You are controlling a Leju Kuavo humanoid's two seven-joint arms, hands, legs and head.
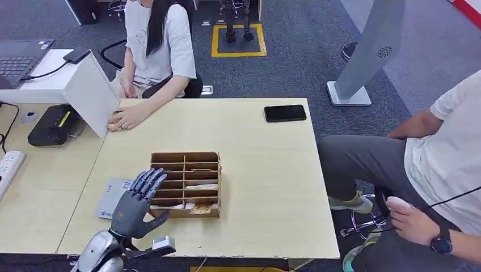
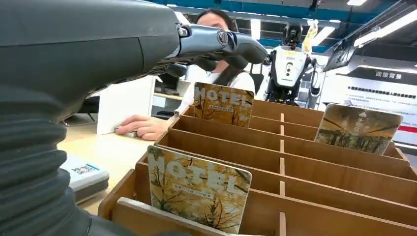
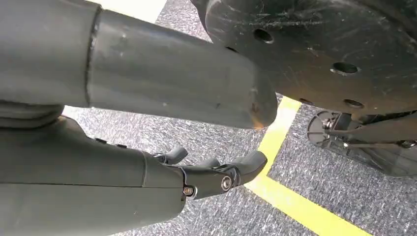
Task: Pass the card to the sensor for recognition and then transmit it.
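A wooden slotted card box (image 1: 186,182) sits near the table's front edge, with hotel cards standing in its slots. In the left wrist view the nearest card (image 2: 198,188) shows yellow trees and "HOTEL" lettering, and two more cards (image 2: 222,103) stand farther back. My left hand (image 1: 138,202) hovers just left of the box, fingers spread and stretched toward it, holding nothing. A flat grey sensor pad (image 1: 111,198) lies on the table partly under that hand. My right hand (image 3: 216,174) hangs over the carpet, fingers slightly bent, with nothing in it.
A black phone (image 1: 285,113) lies at the table's far right. A person sits across the table with a hand (image 1: 127,118) resting by a white divider (image 1: 91,90). Another person (image 1: 431,164) sits at the right. A black device (image 1: 54,124) is on the left desk.
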